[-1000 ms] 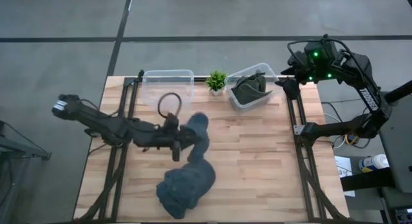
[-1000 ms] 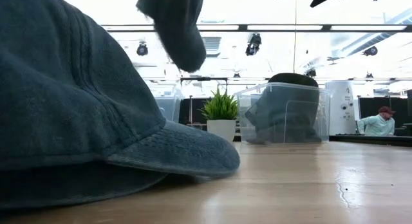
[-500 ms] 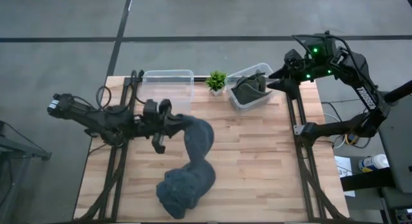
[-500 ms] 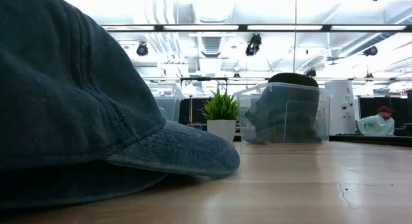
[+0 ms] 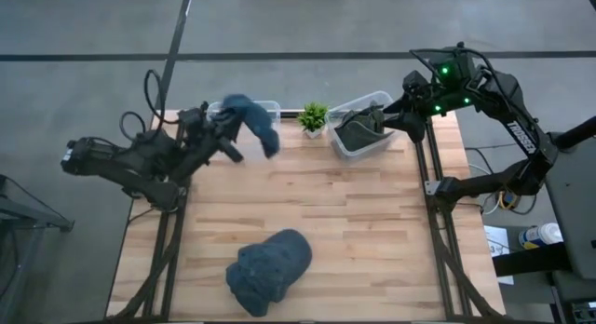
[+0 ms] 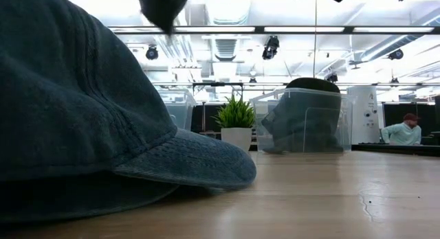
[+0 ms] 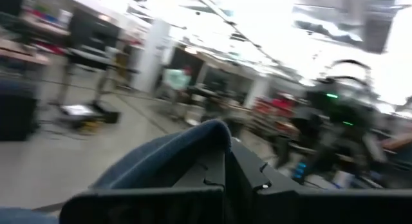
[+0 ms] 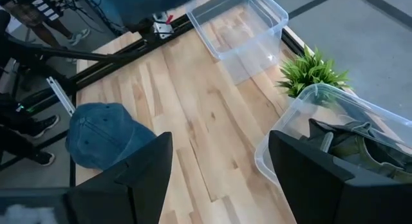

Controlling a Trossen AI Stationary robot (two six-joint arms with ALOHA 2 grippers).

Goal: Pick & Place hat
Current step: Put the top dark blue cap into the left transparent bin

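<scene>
A: Item one, left claw: raised over the desk's far left corner, fingers together on a blue denim hat, which hangs from it above the empty clear bin. The left wrist view shows blue cloth pinched between the dark fingers.

B: Item two, right claw: fingers apart, hovering by the second clear bin at the far right, which already holds a dark olive hat. It waits, and carries nothing.

A: Item three, second blue hat: lying on the desk near its front edge, crown up, well apart from both arms. In the low view it fills the foreground.

B: Item four, small potted plant: standing between the two bins, just beside each.

A: Judgement on the step in hand: placing the carried hat into the empty bin. Much of the hat droops toward the plant side of the bin, some of it seemingly past the rim, so release here would likely leave it draped on the wall.

B: Advice: the claw should centre over the bin's floor, lower until the hanging cloth is inside the walls, then part its fingers. The soft denim will fold as it lands; a slow descent keeps the brim from catching the rim or brushing the plant
</scene>
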